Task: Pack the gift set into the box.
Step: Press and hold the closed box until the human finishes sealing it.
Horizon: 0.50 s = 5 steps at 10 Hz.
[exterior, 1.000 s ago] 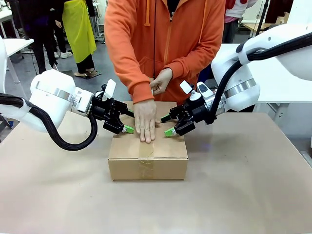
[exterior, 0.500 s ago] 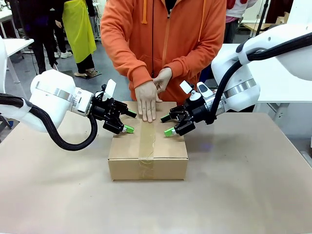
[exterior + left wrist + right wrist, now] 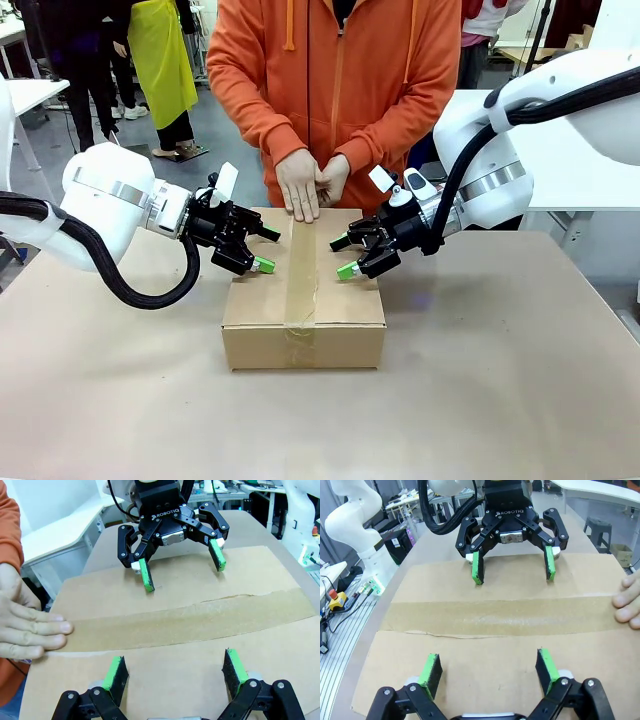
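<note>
The table (image 3: 520, 380) carried the closed box (image 3: 303, 310) near its far edge, centred, a tape strip (image 3: 301, 275) along its seam. The person's hand (image 3: 298, 184) rested at the box's far edge. Left gripper (image 3: 263, 250) and right gripper (image 3: 343, 258) pressed the lid, fingers spread, holding nothing.

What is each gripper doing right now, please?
Left gripper: open, holding nothing, over the box.
Right gripper: open, holding nothing, over the box.
</note>
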Tool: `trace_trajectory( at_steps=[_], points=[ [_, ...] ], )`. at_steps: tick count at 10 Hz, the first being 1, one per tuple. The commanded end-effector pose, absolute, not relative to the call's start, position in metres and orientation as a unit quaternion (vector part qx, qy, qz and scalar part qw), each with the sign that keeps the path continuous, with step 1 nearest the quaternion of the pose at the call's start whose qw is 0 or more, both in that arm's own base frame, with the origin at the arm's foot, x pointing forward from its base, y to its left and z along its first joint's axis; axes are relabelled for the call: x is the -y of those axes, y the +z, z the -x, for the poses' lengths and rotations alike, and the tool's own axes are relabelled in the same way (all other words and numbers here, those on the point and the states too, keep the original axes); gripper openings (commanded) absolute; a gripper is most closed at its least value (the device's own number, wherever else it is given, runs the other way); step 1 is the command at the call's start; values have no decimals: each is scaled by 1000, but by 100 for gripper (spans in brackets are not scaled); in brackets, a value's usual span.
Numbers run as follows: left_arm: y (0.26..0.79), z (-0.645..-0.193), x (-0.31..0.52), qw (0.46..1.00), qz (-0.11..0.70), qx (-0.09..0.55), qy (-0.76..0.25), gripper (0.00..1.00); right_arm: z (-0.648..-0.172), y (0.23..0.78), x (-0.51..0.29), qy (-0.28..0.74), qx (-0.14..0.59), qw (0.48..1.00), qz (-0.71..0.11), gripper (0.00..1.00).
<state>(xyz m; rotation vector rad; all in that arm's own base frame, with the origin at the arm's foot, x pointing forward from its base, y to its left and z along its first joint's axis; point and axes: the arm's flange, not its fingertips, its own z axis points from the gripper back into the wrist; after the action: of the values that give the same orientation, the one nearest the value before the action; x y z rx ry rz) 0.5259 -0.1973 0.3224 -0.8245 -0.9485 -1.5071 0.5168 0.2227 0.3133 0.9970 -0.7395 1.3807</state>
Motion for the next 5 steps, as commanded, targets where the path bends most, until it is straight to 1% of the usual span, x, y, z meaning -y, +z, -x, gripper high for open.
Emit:
trace_trajectory(
  at_steps=[1,5],
  points=[
    [317,-525,198,550,349,402,-644,100,-516,309,-223,596,321,597,-430,100],
    [317,-525,198,550,349,402,-644,100,-516,309,-223,596,321,597,-430,100]
  ],
)
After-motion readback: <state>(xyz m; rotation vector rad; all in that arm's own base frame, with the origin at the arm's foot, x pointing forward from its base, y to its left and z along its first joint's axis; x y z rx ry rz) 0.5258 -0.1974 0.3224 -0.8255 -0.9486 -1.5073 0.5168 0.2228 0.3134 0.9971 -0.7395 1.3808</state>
